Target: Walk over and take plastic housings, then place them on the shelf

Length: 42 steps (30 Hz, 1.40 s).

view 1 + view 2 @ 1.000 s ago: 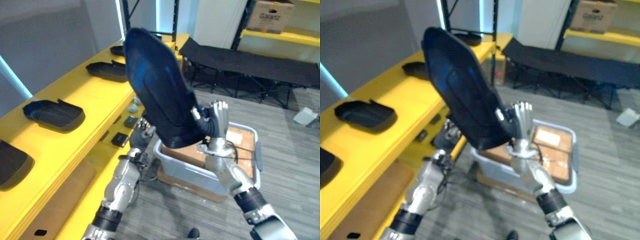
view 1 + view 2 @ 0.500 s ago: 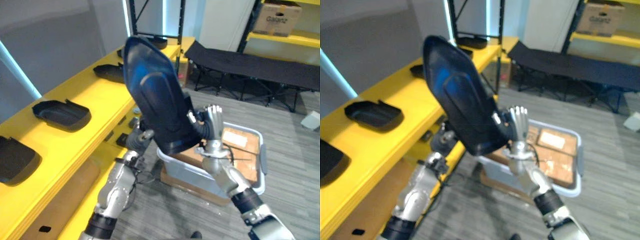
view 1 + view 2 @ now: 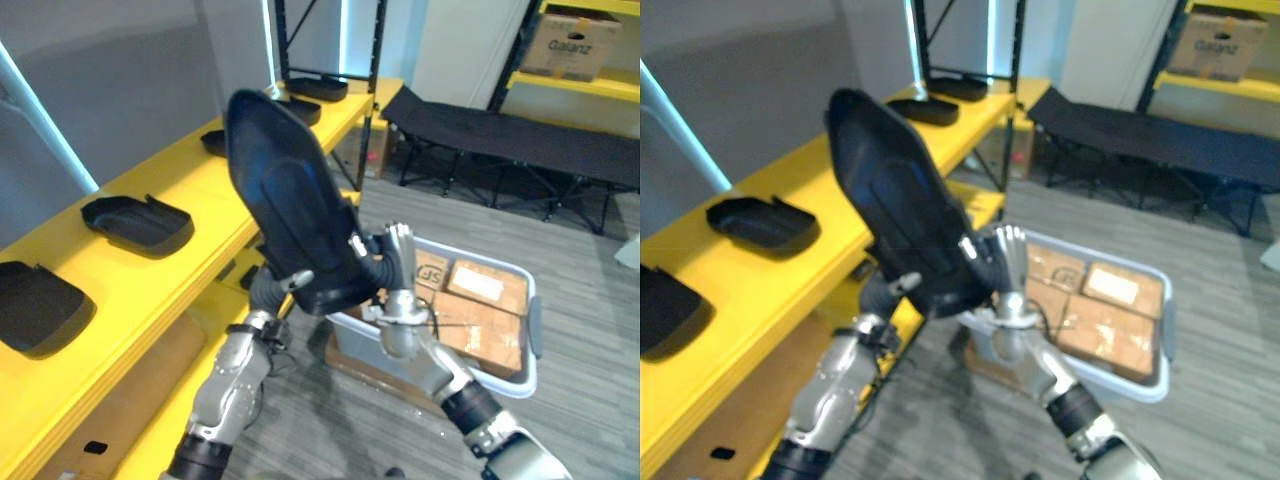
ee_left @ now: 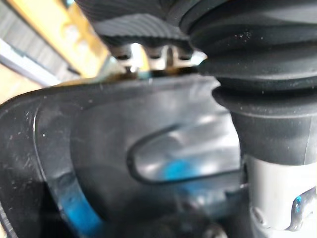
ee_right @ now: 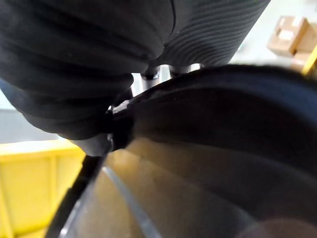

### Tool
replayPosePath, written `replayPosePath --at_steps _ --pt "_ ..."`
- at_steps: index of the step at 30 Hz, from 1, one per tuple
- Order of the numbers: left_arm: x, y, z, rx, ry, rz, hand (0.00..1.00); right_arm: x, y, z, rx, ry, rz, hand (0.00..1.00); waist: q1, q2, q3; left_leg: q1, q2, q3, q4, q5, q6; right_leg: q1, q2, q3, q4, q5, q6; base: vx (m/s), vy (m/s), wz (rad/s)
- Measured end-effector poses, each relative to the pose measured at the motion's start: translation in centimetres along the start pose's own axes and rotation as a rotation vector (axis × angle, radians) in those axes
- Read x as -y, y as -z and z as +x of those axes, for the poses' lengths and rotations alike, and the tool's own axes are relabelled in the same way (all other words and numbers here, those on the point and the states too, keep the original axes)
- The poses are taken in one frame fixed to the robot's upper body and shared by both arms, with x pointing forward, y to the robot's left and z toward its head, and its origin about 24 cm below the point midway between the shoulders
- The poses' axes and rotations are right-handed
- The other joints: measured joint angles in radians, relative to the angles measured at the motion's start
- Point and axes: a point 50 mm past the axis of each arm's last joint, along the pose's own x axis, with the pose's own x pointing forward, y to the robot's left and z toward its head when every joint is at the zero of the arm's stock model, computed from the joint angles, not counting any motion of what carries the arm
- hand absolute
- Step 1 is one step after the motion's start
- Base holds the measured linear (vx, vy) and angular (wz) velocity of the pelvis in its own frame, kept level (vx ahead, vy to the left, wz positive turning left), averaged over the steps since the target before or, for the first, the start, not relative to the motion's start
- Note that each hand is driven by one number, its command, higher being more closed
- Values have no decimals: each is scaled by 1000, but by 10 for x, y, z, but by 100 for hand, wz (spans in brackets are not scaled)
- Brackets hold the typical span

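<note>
The left arm rises from below, and the left hand (image 3: 266, 290) sits at the bottom edge of the large dark plastic housing (image 3: 285, 210). Its thumb (image 3: 297, 282) lies across the housing's face while its fingers (image 4: 130, 51) reach past the rim behind, just starting to close on the part. The right arm comes up from the lower right. The right hand (image 3: 398, 268) stands upright against the housing's lower right edge, fingers straight and together, gripping the edge against the thumb. Between them the housing is held up in the air, tilted, its narrow end highest, beside the yellow shelf (image 3: 150, 270).

Just behind the hands, a grey bin (image 3: 527, 372) on the floor holds brown cartons (image 3: 480, 300) bearing white labels too small to read. On the shelf lie other dark housings: two near (image 3: 137, 222) (image 3: 40, 305), more toward the far end (image 3: 318, 88). Farther off stand a black folding cot (image 3: 520, 130) and a printed cardboard box (image 3: 578, 45) on another yellow rack.
</note>
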Motion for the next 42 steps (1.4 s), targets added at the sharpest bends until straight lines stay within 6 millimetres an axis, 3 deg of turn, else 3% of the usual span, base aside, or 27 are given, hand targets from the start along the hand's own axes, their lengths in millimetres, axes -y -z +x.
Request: replayPosePath --at_steps 13,18,19,25,29,32,38,42 --pt "-16 9 1 7 -151 -145 100 -22 -21 -17 -31 -38 165 100 -4 -8 -23 -3 0 5 0 0 0 -7 0 3 0 -1 -1 -5 21 0" --pt "-18 6 0 37 -162 -286 100 -26 -30 -19 -8 -35 223 100 -28 -9 -23 -3 1 7 -1 0 -1 -10 0 3 0 -3 -5 0 0 0" --pt "-18 5 0 43 -160 -294 100 -26 -30 -19 -8 -34 228 0 -29 -9 -23 -3 1 8 -1 0 -1 -10 0 3 0 -3 -5 0 0 0" --pt "-18 3 0 81 -161 -329 100 -24 -29 -29 -73 -33 316 0 -40 -9 -23 -3 2 9 -1 -1 -2 -10 1 3 0 -3 -4 0 0 0" --pt "-26 -22 -12 256 -253 -278 100 -25 -15 -59 -244 -117 369 0 -42 -9 -23 -3 5 10 -1 -4 -4 -10 3 6 0 -2 -3 0 0 -1" --pt "-27 -34 -29 351 -327 -145 100 -19 -23 -65 -298 -150 531 0 -40 -9 -23 -3 7 10 -1 -5 -5 -10 6 6 0 -9 -5 0 0 0" --pt "-66 -50 -62 471 -662 94 100 40 -19 -38 -241 109 706 0 -40 -8 -22 10 9 25 -3 -7 -6 -9 10 24 0 -10 -4 -1 2 -6" --pt "-82 -60 -77 514 -817 266 100 77 -2 -37 -249 268 667 0 -42 -7 -22 15 12 37 -2 -13 -7 -9 12 35 0 -12 -2 -6 33 -8"
